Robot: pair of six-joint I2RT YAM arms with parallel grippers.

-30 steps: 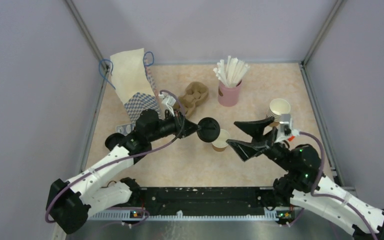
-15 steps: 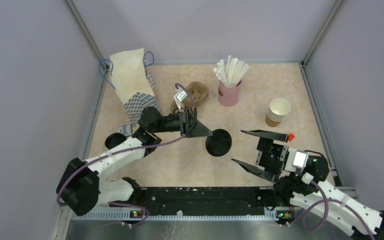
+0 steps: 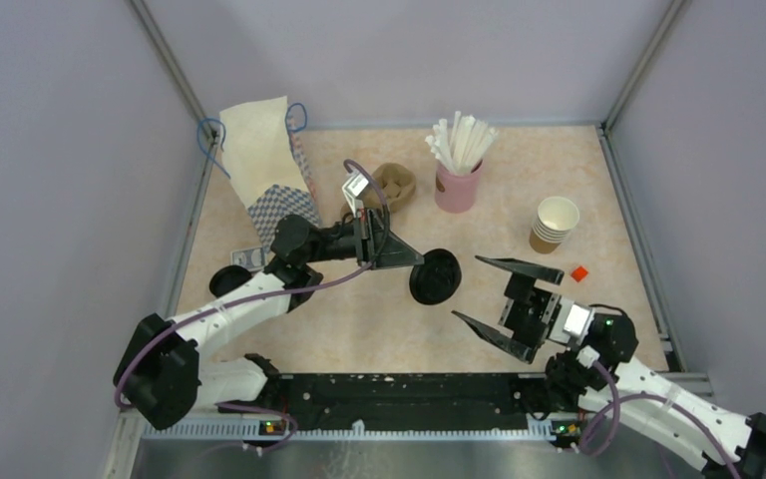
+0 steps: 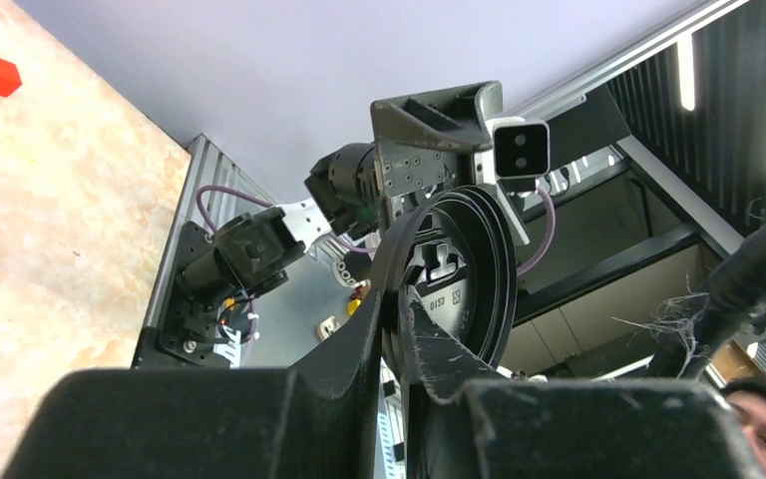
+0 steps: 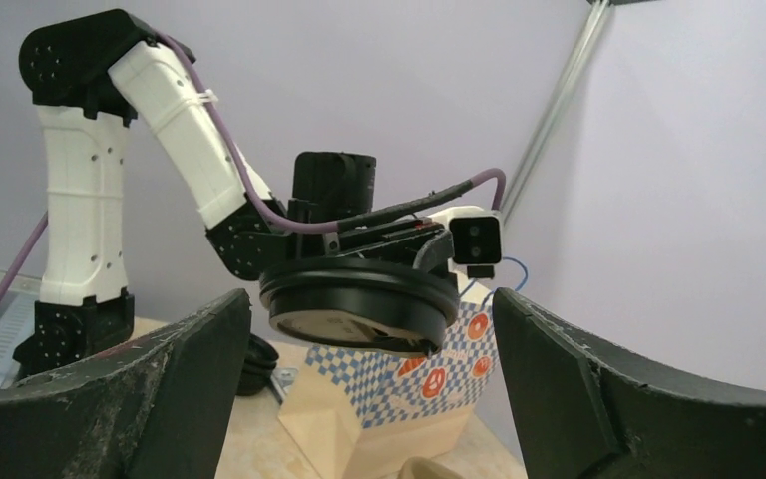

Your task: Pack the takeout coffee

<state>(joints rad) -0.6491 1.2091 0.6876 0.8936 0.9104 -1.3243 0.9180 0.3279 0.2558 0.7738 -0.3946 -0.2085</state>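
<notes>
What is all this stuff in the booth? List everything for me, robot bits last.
lids: several, black, one held in the air at mid-table, the others stacked on the table at left
coffee cup: none in clear view, perhaps hidden beneath the lid
paper bag: one, cream with blue checks and blue handles, far left
cup carrier: one, brown, right of the bag
straw cup: one, pink, full of white straws, far middle
paper cup stack: one, brown, white inside, right side
cube: one, red, on the table near the stack
table: one, beige marbled
left end effector: one, black, shut on the lid's rim
right end effector: one, black, open and empty, right of the lid
</notes>
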